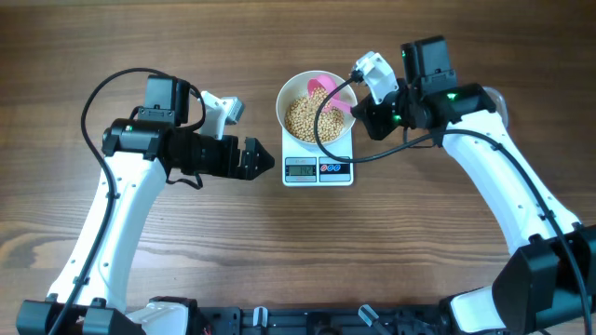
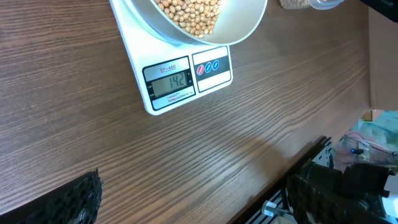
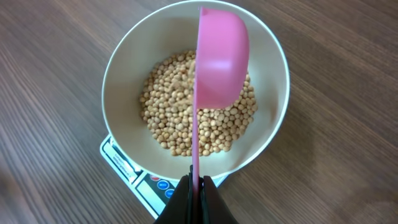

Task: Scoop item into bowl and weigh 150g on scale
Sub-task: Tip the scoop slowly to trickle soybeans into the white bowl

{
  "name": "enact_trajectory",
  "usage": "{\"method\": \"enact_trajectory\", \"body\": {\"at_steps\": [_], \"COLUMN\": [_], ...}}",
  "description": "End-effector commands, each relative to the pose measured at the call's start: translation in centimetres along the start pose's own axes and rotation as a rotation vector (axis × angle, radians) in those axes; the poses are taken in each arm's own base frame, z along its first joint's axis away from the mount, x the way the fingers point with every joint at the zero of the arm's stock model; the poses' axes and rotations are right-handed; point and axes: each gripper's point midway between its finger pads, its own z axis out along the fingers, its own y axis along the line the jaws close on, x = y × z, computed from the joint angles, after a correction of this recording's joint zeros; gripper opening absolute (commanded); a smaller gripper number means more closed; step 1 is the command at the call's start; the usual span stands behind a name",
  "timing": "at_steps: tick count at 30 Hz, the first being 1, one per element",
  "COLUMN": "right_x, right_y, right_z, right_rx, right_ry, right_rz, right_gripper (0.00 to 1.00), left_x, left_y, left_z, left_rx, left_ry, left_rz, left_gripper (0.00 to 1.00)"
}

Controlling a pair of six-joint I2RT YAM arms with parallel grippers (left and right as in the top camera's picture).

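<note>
A white bowl (image 1: 291, 100) of tan beans (image 1: 304, 119) stands on the white scale (image 1: 318, 171). In the left wrist view the display of the scale (image 2: 169, 84) reads 142. My right gripper (image 3: 196, 185) is shut on the thin handle of a pink scoop (image 3: 221, 56). The scoop is turned on its side over the beans (image 3: 165, 115), inside the bowl (image 3: 121, 134). From overhead, the right gripper (image 1: 359, 110) sits at the bowl's right rim and the scoop (image 1: 324, 87) at its far side. My left gripper (image 1: 268, 160) is open and holds nothing, just left of the scale.
The edge of a clear container (image 2: 297, 4) holding more beans shows at the top of the left wrist view, beyond the bowl (image 2: 245, 25). The table's front edge (image 2: 292, 165) and a black rail (image 1: 307, 321) run along the near side.
</note>
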Motion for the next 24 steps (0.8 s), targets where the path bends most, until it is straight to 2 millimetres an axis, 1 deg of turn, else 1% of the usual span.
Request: {"method": "enact_trajectory", "body": {"at_steps": [1,7,12,24], "right_x": [-1.4,-2.7,-3.3,-3.7], "right_y": [0.3,0.3,0.3,0.7], "right_z": [-1.4,-2.2,-2.8,-3.9], "right_rx": [0.011,0.026,0.033,0.04], "right_ry": [-0.056,-0.108,-0.136,-0.157], "right_rz": [-0.034,-0.037,-0.028,-0.037], "right_gripper": [0.04,0.04,0.04,0.04], "left_x": [0.2,0.2,0.2,0.2], "left_y": [-0.1,-0.1,-0.1,-0.1], "left_z": [0.1,0.1,0.1,0.1], "left_rx": [0.017,0.017,0.017,0.017], "left_ry": [0.003,0.003,0.003,0.003], "left_rz": [0.012,0.012,0.012,0.012], "left_gripper": [1.0,1.0,1.0,1.0]}}
